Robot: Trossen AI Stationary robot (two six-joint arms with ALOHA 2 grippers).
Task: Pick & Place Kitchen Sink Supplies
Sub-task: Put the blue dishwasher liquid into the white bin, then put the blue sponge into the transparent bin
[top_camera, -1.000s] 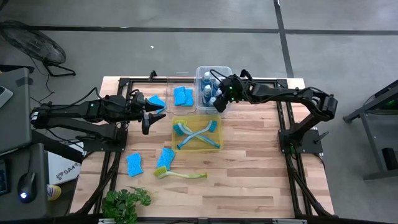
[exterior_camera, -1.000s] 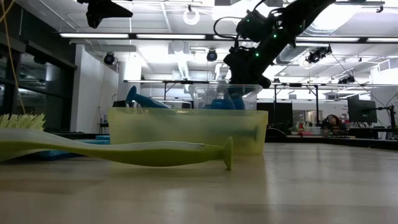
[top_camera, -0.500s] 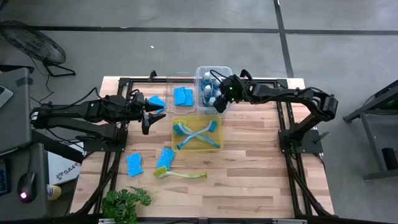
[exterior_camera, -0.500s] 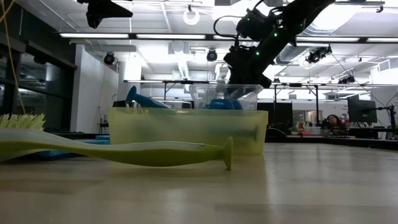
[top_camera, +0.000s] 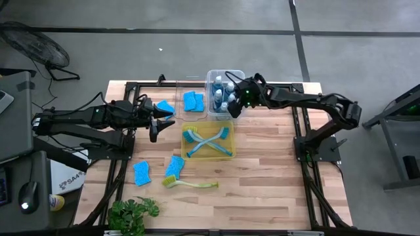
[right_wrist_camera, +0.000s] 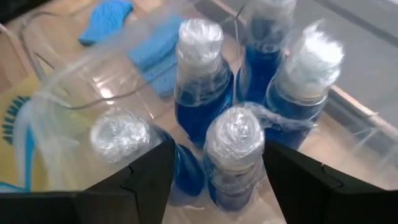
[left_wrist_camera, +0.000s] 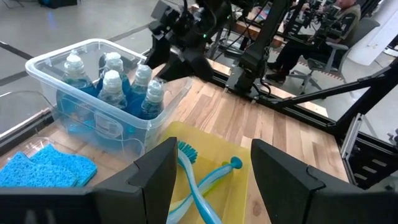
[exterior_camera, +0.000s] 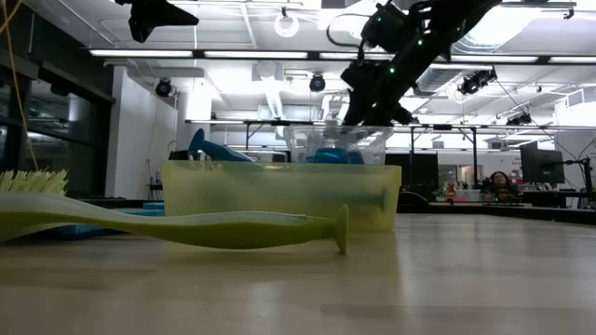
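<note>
Several clear bottles of blue liquid with white caps (right_wrist_camera: pixel 199 43) stand upright in a clear bin (top_camera: pixel 218 77) at the table's far side. My right gripper (right_wrist_camera: pixel 217 148) hangs open just above them, one finger on each side of the nearest bottle's cap (right_wrist_camera: pixel 233 134) and clear of it. In the left wrist view it (left_wrist_camera: pixel 177 65) hovers over the bin's right end. Blue sponges (top_camera: pixel 193 100) lie in a second clear bin. My left gripper (top_camera: pixel 155 124) waits open at the table's left, holding nothing.
A yellow bin (top_camera: pixel 208 152) at the table's middle holds two crossed blue brushes (top_camera: pixel 207 137). A yellow-green brush (top_camera: pixel 191 184) and two blue sponges (top_camera: pixel 142 172) (top_camera: pixel 175 164) lie on the near table. Another sponge (top_camera: pixel 165 106) lies by my left gripper. A plant (top_camera: pixel 131 213) stands at the near edge.
My right gripper has opened its fingers above the bottle bin, letting go of a bottle that now stands upright among the others. It has stayed over the bin's right end.
</note>
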